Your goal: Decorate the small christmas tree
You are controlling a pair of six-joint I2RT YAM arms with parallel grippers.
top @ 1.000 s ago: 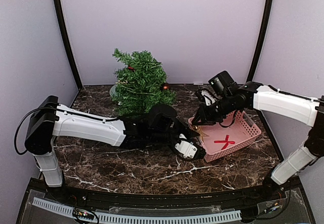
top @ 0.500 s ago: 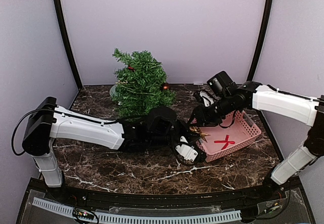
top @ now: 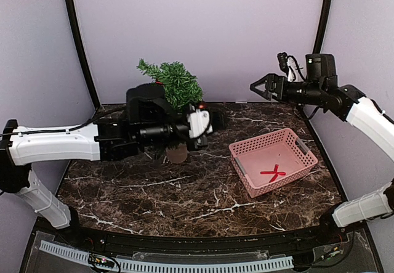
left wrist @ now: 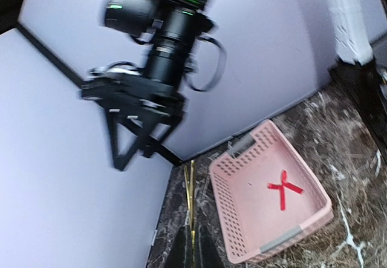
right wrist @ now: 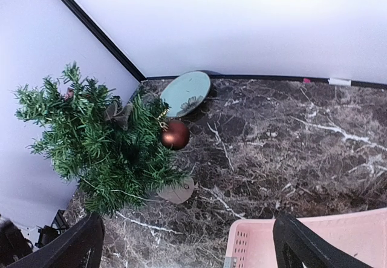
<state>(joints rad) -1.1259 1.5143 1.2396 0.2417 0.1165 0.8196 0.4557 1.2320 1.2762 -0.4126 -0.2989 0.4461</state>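
Observation:
The small christmas tree (top: 176,83) stands at the back left on a tan base (top: 176,155), and a red bauble (right wrist: 175,134) hangs from it. My left gripper (top: 215,120) is raised just in front of the tree. In the left wrist view it (left wrist: 193,235) is shut on a thin gold ornament (left wrist: 191,189) seen edge-on. High at the right, my right gripper (top: 261,87) is open and holds nothing. The right wrist view looks down on the tree (right wrist: 100,147) between its wide-apart fingers (right wrist: 81,244).
A pink basket (top: 295,143) sits at the right of the marble table with a red ribbon bow (top: 273,173) inside. A pale round plate (right wrist: 184,92) leans in the back corner behind the tree. Dark frame posts run up the purple walls.
Both arms rose from the basket's left rim. My left gripper carried the gold ornament up and left to the tree. My right gripper opened and drew back up and to the right.

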